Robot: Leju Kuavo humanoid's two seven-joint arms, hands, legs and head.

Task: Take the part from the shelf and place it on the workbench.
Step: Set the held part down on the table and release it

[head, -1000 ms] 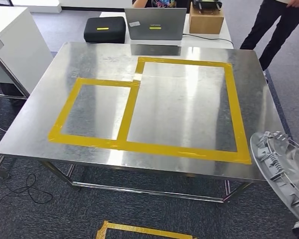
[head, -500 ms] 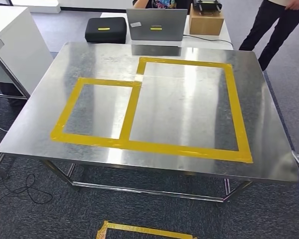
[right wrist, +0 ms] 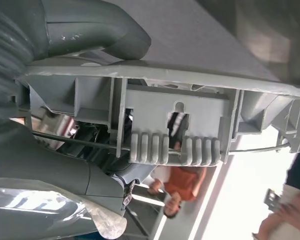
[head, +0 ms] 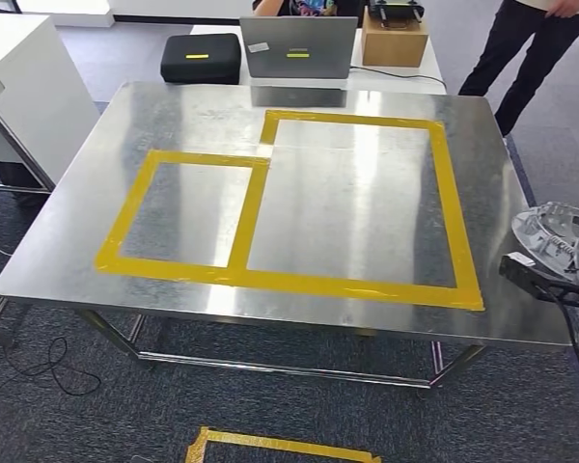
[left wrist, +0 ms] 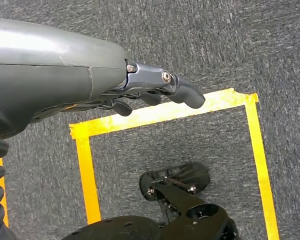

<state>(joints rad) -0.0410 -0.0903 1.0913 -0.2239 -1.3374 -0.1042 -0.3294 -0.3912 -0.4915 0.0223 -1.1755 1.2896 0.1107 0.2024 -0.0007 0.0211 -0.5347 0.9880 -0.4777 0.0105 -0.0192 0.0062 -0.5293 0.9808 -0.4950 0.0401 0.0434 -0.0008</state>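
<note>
Your right hand point(head: 545, 275) grips the grey ribbed plastic part point(head: 560, 236) just off the right edge of the steel workbench point(head: 330, 207), beside the larger yellow tape rectangle point(head: 447, 183). Your left hand point(left wrist: 156, 92) hangs over the carpet, holding nothing, fingers loosely curled and apart.

Part point(head: 560, 234) beside workbench point(head: 199, 116) right edge, laptop point(head: 299, 45) behind workbench
</note>
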